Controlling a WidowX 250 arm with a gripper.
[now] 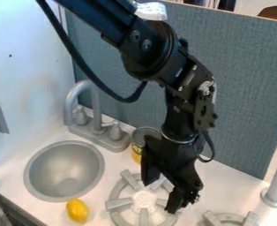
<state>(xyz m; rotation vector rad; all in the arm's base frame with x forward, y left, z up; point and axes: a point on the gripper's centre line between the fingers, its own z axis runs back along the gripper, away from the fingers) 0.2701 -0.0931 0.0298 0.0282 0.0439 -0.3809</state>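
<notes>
The black gripper (160, 195) hangs over the burner (121, 203) at the lower middle, its fingers spread apart with nothing visible between them. Behind it and to its left stands a can (136, 154) with a yellow label, partly hidden by the gripper's body. A yellow lemon-like object (77, 210) lies on the white counter, left of the burner and just below the sink's rim.
A grey round sink (64, 171) is at the left, with a grey faucet (96, 126) behind it. Part of a second burner (228, 217) and a grey post (275, 190) stand at the right. A blue-grey panel (247, 101) rises behind the counter.
</notes>
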